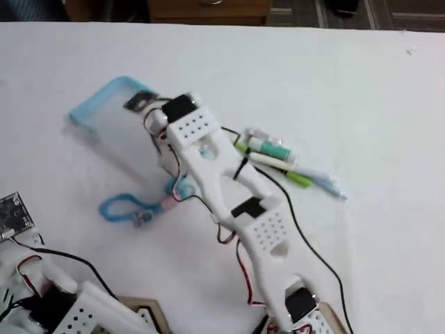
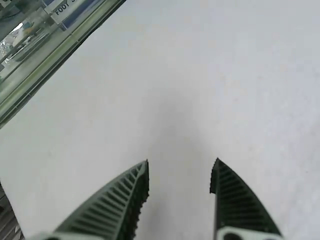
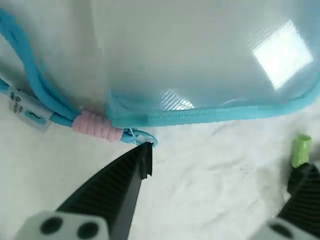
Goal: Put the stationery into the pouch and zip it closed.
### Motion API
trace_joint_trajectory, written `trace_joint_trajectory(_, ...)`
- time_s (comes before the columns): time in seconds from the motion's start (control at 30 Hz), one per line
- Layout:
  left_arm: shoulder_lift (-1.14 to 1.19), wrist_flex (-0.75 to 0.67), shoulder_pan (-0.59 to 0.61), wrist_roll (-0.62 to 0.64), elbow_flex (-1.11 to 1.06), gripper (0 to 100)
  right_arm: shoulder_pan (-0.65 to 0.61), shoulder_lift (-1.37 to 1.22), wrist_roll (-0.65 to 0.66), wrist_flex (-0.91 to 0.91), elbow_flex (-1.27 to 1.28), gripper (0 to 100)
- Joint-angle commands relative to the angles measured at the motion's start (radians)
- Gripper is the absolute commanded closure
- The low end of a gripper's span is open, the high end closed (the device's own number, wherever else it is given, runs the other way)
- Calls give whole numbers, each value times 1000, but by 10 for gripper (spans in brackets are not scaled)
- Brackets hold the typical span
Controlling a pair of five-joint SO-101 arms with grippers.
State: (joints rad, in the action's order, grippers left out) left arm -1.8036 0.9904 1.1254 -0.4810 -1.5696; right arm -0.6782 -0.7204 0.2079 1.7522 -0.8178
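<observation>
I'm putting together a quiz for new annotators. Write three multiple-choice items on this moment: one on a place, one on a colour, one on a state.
1. Where does the bundle of green, white and pale blue pens lie?
A. On a shelf
B. On the white table, outside the clear, blue-trimmed plastic pouch
C. Inside that pouch

2. What colour is the ribbed bead on the pouch's blue cord?
A. Pink
B. Yellow
C. Black

3. How is the right gripper?
A. Shut on a pen
B. Open, one fingertip by the blue zipper pull
C. Shut on the cord

Answers: 1 B, the high view shows the pens on bare table beside the arm. 2 A, the right wrist view shows it pink. 3 B, its fingers stand wide apart there.
</observation>
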Motion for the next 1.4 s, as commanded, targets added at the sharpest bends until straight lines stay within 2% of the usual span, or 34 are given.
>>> trace_joint_trajectory(0.0, -7, -6, 8, 9, 48, 782, -77, 143, -230, 16, 17, 681)
trace_joint_trajectory(0.13, -7, -6, 7, 12, 48, 782, -217, 211, -427, 15, 110, 789)
trace_joint_trajectory(0.2, -7, -6, 7, 12, 48, 782, -291, 200, -430, 10, 147, 781)
trace_joint_trajectory(0.3, -7, -6, 5, 12, 48, 782, -351, 116, -436, -16, 187, 717)
trace_joint_trajectory(0.4, -7, -6, 5, 12, 48, 782, -358, -8, -437, -21, 143, 635)
trace_joint_trajectory(0.47, -7, -3, 5, 12, 48, 782, -355, -79, -459, -8, 69, 620)
trace_joint_trajectory(0.63, -7, -5, 8, 11, 48, 782, -354, -159, -612, 18, -127, 666)
trace_joint_trajectory(0.87, -7, -5, 10, 9, 49, 782, -354, -107, -789, 18, -244, 824)
trace_joint_trajectory(1.03, -7, -6, 12, 12, 49, 782, -357, -99, -1025, 18, -242, 784)
trace_joint_trajectory(1.17, -7, -6, 12, 12, 49, 782, -358, -127, -1030, 4, -242, 728)
trace_joint_trajectory(1.37, -7, -6, 12, 9, 49, 782, -348, -275, -845, -68, -255, 725)
